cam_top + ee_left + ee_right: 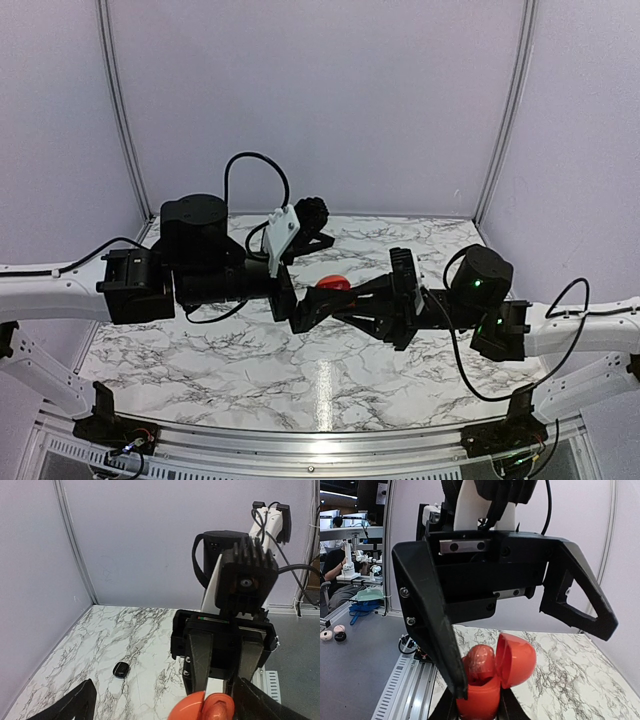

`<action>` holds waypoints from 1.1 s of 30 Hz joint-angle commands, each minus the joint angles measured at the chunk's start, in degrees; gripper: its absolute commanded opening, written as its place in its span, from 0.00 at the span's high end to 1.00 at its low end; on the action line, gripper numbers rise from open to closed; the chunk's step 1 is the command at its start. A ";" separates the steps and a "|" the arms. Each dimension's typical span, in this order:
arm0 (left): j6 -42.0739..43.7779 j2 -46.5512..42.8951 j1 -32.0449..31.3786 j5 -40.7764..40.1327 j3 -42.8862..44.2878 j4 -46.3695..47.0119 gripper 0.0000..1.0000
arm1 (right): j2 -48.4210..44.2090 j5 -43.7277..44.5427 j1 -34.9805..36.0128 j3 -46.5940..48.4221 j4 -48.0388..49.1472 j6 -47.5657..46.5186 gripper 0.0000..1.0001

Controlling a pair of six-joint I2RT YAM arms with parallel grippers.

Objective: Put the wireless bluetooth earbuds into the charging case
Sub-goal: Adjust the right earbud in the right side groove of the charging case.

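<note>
A round red charging case (479, 700) is held up off the table, my right gripper (477, 711) shut on its lower half. Its hinged lid (517, 659) stands open. A red earbud (481, 661) sits upright in the case's opening, under the lid. My left gripper (312, 275) is open, with its two black fingers (437, 640) standing wide on either side of the case, one right up against it and the other well away. In the left wrist view the case (202, 707) shows at the bottom edge, in front of the right gripper.
A small black oval case (121, 669) lies alone on the marble table (105, 630) to the left. Pale walls close the table's back and sides. A metal rail (320, 440) runs along the near edge between the arm bases.
</note>
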 commanded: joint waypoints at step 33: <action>6.54 -3.40 0.24 -8.19 4.58 -13.51 0.01 | 4.32 -8.52 -4.03 2.44 0.91 7.66 1.00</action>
